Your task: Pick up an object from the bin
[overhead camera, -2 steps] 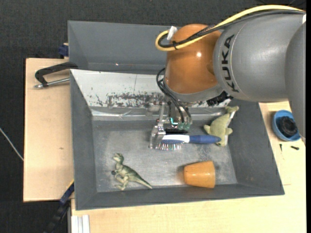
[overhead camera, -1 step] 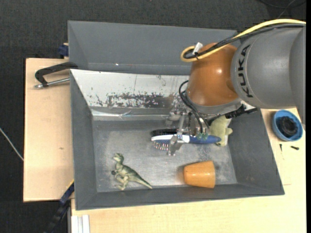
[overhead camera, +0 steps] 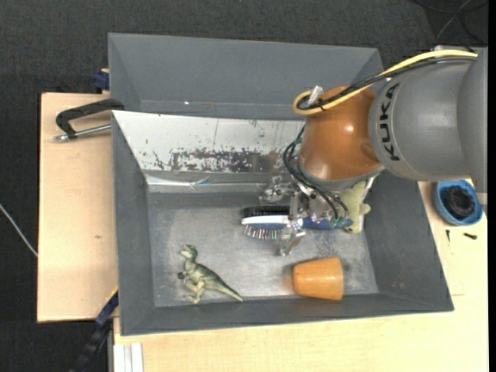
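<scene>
My gripper [overhead camera: 284,217] is low in the middle of the bin, under the arm's orange cover. It is open, with one metal finger [overhead camera: 276,189] on the far side and the other on the near side of a brush [overhead camera: 262,225]. The brush has black bristles on one side, thin metal pins on the other and a blue handle, and lies on the bin floor pointing left. An orange cup [overhead camera: 318,278] lies on its side just in front of the gripper. A pale cream thing [overhead camera: 356,202] lies to the right, partly hidden by the arm.
A small green-tan toy dinosaur [overhead camera: 201,276] lies at the front left of the bin floor. The arm comes in from the right and covers the bin's right back part. Bare floor lies between the dinosaur and the brush.
</scene>
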`<action>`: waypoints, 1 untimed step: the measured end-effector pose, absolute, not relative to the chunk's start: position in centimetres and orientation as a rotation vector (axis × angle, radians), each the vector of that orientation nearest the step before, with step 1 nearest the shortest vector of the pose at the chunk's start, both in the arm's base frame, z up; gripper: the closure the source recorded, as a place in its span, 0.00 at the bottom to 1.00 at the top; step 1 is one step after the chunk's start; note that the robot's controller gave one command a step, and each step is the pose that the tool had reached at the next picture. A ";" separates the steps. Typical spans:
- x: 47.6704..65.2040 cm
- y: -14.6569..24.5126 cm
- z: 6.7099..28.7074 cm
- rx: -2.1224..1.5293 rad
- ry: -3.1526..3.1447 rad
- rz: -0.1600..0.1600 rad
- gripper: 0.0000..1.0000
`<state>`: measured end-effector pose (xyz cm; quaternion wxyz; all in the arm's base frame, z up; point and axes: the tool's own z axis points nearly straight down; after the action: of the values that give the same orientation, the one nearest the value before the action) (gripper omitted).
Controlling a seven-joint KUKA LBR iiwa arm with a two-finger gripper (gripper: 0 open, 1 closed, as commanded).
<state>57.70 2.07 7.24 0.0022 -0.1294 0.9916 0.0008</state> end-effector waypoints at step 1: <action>57.9 2.1 7.5 -0.404 3.104 0.002 1.00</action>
<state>57.93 2.10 7.52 0.0059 -0.1291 0.9916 0.0006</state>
